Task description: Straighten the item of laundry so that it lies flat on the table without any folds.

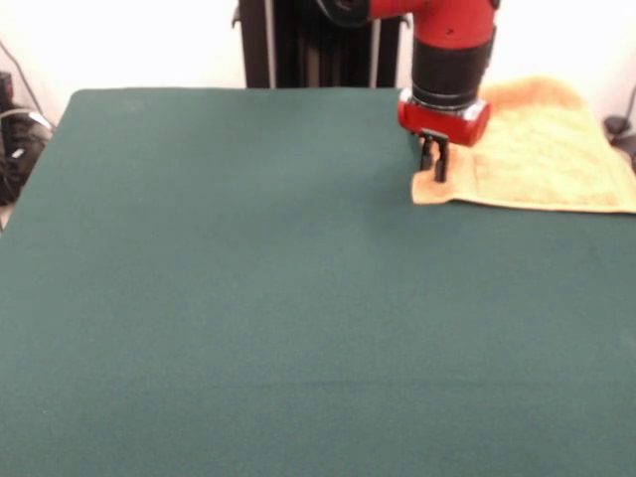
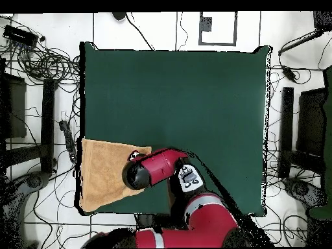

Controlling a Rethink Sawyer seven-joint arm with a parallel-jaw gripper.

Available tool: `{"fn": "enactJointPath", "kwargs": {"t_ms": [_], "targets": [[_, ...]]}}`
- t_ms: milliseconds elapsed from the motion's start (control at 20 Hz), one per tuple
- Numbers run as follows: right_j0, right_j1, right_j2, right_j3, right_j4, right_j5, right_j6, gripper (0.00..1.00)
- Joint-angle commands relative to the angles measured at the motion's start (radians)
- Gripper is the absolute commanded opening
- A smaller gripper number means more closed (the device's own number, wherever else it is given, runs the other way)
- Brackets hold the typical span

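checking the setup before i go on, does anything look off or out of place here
The towel sits off in one corner of the table, its edge at or slightly over the table's side in the overhead view. Its far side looks bunched up rather than flat. The gripper is down at its corner.

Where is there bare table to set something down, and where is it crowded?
Almost the whole table is bare green: everything from the towel's front hem to the near edge, and across to the far side edge. The one crowded spot is the towel's corner, where the pincer hangs low over the towel's inner edge.
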Motion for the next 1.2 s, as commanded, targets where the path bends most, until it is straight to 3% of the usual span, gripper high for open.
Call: {"fn": "enactJointPath", "kwargs": {"t_ms": [50,450,700,950,1200], "targets": [[-0.081,0.041,0.019,-0.08,-0.102,0.07,-0.198,0.0],[-0.15,-0.022,0.066,-0.055,-0.132,0.135,-0.257,0.0],[-0.192,-0.123,0.091,0.036,-0.14,0.17,-0.249,0.0],[-0.213,-0.125,0.115,0.036,-0.17,0.171,-0.243,0.0],[-0.238,-0.075,0.154,-0.04,-0.222,0.16,-0.277,0.0]]}}
